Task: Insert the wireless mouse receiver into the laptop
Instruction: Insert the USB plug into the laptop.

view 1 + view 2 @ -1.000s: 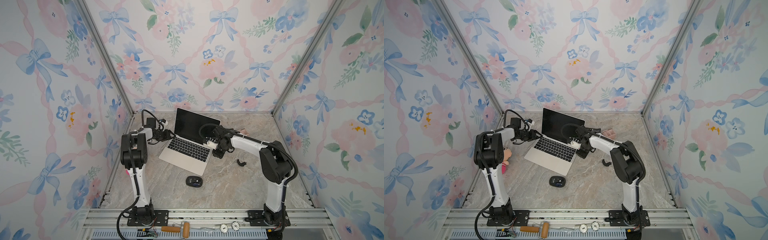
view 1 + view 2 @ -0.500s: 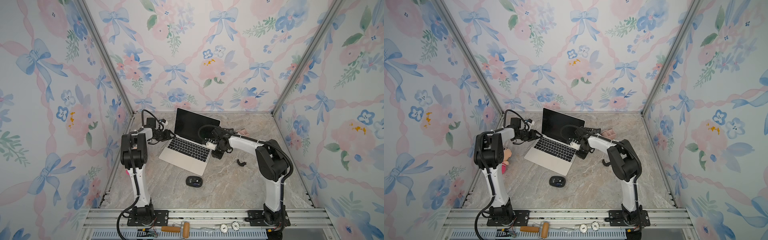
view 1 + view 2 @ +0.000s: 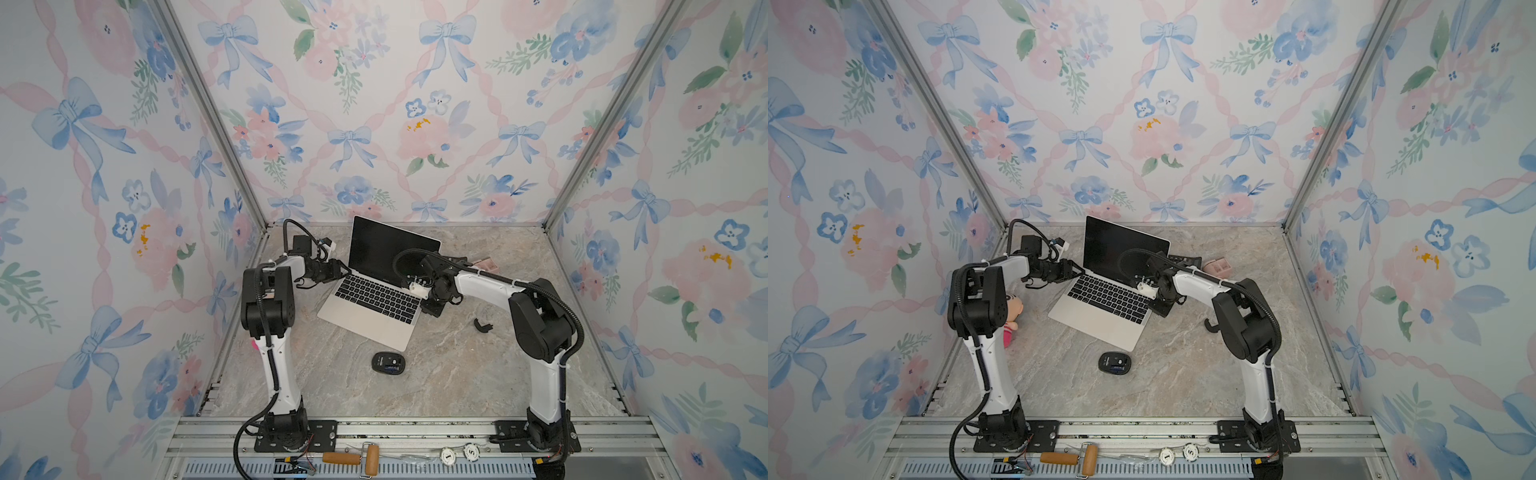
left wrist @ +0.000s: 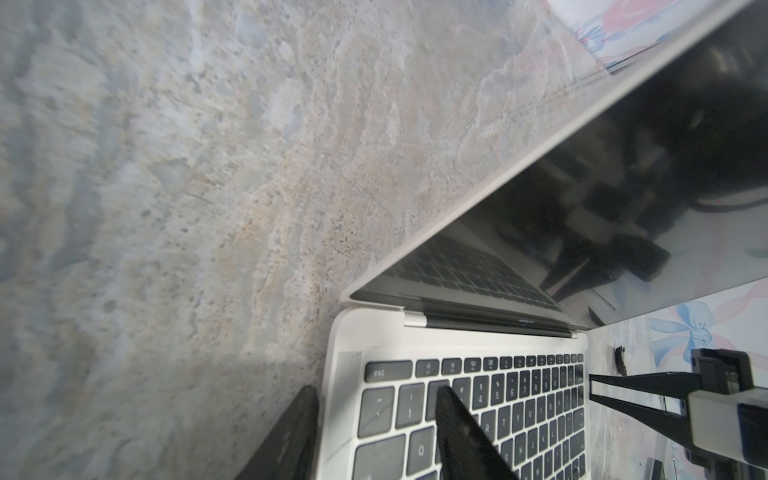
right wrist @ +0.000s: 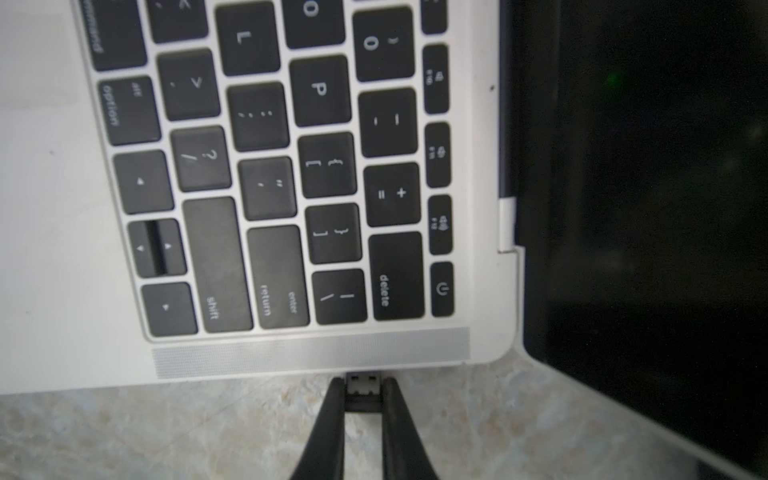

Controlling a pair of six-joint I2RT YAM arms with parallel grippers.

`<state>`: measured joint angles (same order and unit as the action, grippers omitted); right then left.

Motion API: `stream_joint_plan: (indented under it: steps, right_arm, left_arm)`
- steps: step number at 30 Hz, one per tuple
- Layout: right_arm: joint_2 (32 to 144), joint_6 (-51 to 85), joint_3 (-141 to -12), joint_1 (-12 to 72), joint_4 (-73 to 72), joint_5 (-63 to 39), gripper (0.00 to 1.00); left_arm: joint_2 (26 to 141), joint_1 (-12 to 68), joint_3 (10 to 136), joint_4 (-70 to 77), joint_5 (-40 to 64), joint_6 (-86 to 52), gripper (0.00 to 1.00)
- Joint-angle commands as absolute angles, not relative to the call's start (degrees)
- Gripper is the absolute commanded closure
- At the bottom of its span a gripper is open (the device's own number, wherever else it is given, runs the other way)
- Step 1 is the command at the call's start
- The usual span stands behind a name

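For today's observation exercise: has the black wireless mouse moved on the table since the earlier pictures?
No. In both top views the mouse sits at the same spot just off the laptop's near corner.

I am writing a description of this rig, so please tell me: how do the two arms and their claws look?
Both the left arm and right arm have white links with bulky black joints, black base plates and black corrugated cables tied along them. A small white part sits near each wrist. The right claw and left claw have slim, tapered matte-black fingers.
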<state>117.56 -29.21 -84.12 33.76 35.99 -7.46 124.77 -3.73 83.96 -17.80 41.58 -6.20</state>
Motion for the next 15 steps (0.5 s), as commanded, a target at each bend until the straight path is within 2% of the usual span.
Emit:
stream_joint_plan:
  steps: [1,9,15]
  right_arm:
    - [118.76,-29.23,-86.23,35.32,36.35,-10.0,0.96]
    - [116.66,-27.51,-83.23,36.75,31.21,-14.15,0.98]
    - [118.04,-27.25,-83.23,38.25,29.33,-14.2,0.98]
  left_arm:
    - [128.67,-3.05,82.85,-26.81,42.05,-6.72,0.51]
    - [128.6,-4.55,84.47,-26.97,44.49,-5.47,0.5]
    - [131.74,-3.2,88.63,-32.63,44.95,-1.61,0.52]
